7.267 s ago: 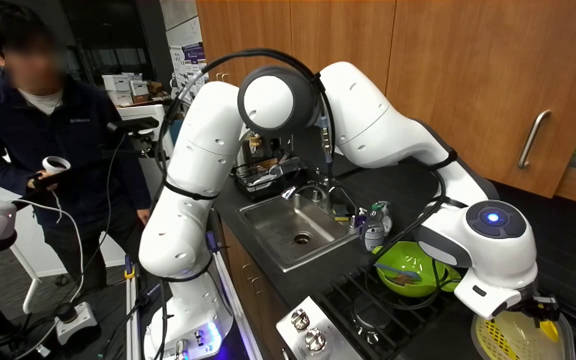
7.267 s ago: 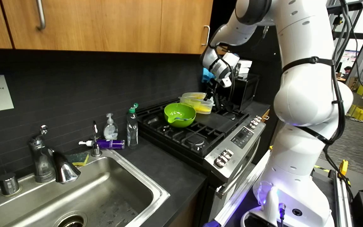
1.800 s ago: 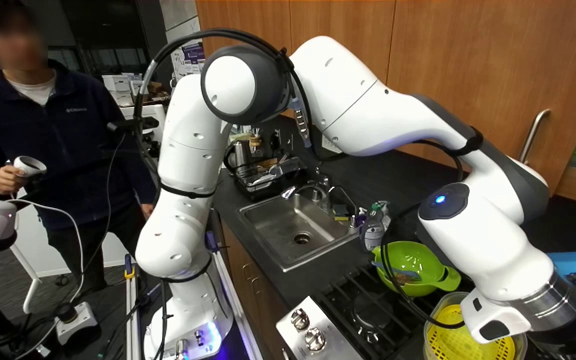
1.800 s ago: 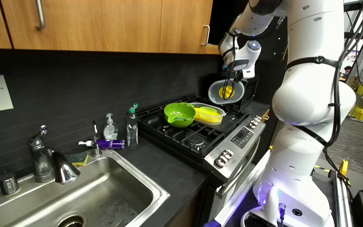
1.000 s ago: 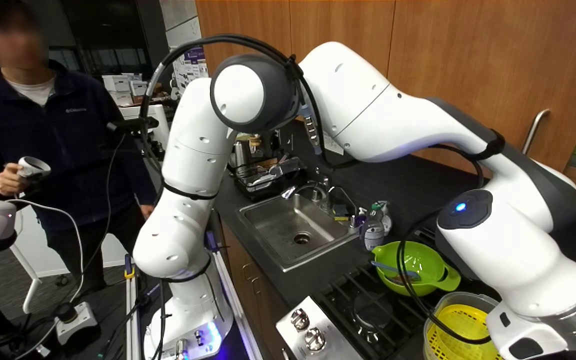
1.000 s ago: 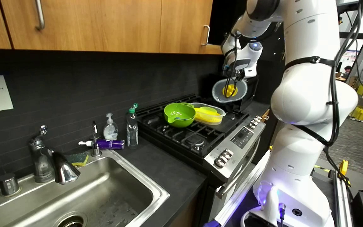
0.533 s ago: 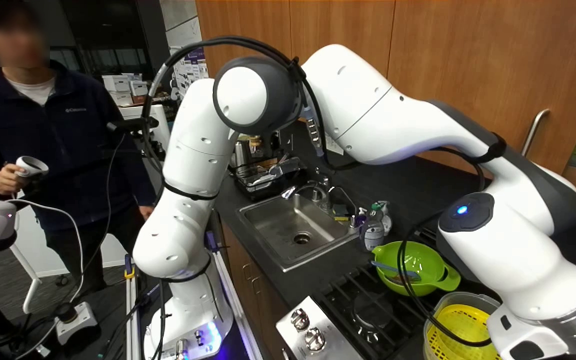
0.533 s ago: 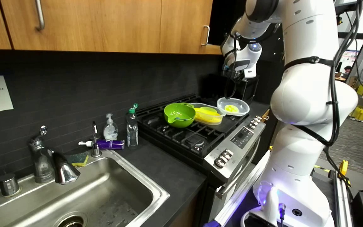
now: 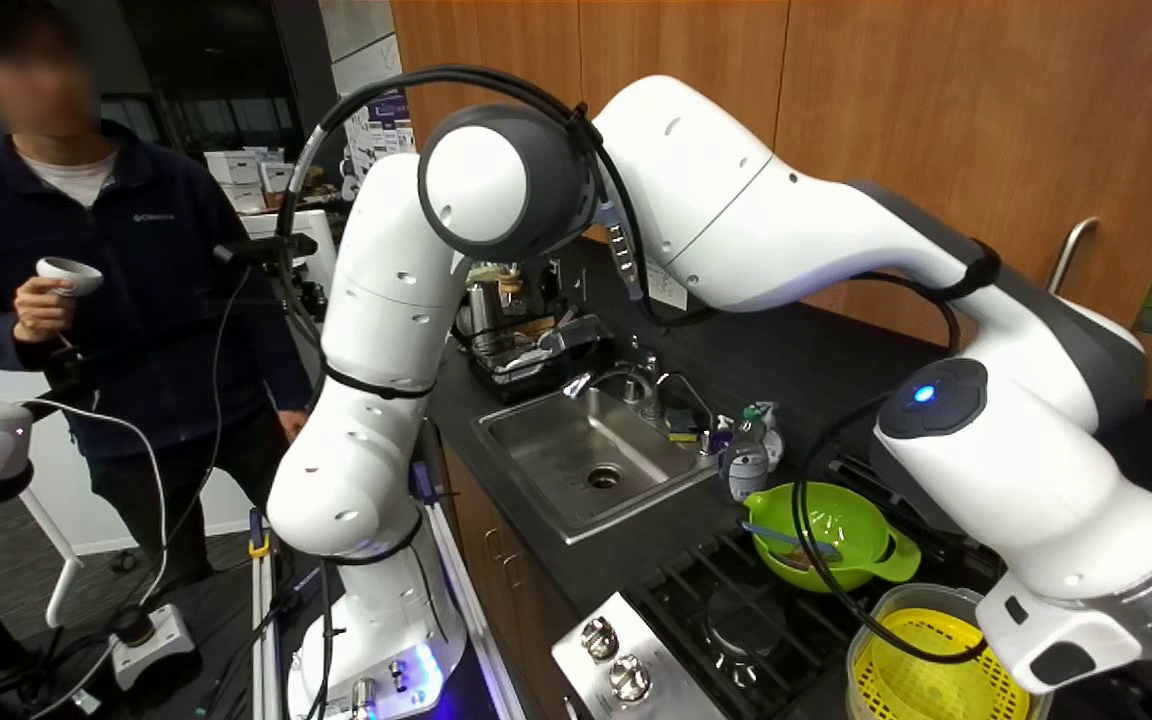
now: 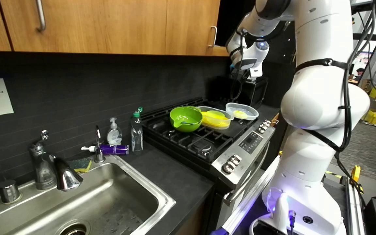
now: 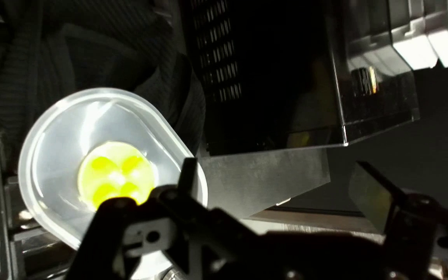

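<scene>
My gripper [image 11: 276,165] is open and empty, with its fingers wide apart in the wrist view. A translucent oval tub [image 10: 251,110] with a round yellow patch in its middle sits at the far end of the stove, below the gripper. In the wrist view the tub [image 11: 58,132] lies to the left, and one fingertip overlaps its rim from above. A second translucent tub [image 10: 229,117] holding a yellow strainer [image 9: 936,665] stands beside it; I cannot tell whether the tubs touch. A green bowl [image 10: 180,112] with a blue-handled utensil [image 9: 786,537] stands next to that tub.
The stove [image 10: 250,143] has black grates and front knobs. A black microwave [image 11: 270,77] with white boxes [image 11: 422,46] on top stands close to the gripper. A sink [image 10: 109,182], soap bottles [image 10: 137,133] and cabinets [image 10: 93,26] are further along. A person [image 9: 56,250] stands behind the arm.
My gripper held the tub tilted in the air a second ago. It has let go, and the tub sits on the stove's far end. The gripper has since shifted slightly up.
</scene>
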Available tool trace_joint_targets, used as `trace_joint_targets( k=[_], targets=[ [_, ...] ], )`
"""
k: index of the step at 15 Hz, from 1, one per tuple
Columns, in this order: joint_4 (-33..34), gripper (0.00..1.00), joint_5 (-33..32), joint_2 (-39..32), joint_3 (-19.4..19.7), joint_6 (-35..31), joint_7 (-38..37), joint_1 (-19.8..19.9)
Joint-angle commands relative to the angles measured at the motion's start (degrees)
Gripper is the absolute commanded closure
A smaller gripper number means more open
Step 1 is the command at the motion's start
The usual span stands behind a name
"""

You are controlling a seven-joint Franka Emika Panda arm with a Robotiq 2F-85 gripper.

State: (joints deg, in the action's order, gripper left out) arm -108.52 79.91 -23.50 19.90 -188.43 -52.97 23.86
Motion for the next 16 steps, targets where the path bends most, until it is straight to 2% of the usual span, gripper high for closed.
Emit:
trace_joint_targets(
  k=[1, 6, 8, 10, 14, 16],
  targets=[
    [-3.9, 0.0, -0.2, 7.0, -1.1, 2.7, 4.7, -1.6],
    [-8.9, 0.0, 0.8, 11.9, -0.4, 8.2, 7.2, -1.0],
    [-12.5, 0.0, 2.8, 15.5, -1.3, 14.8, 12.9, 1.5],
    [-16.8, 0.0, 3.5, 18.4, -1.1, 20.2, 18.6, 2.1],
    [-26.9, 0.0, -3.5, 24.3, 1.6, 28.2, 24.1, 1.0],
    [-32.2, 0.0, -10.8, 27.6, 1.5, 31.0, 24.2, 2.1]
  ],
)
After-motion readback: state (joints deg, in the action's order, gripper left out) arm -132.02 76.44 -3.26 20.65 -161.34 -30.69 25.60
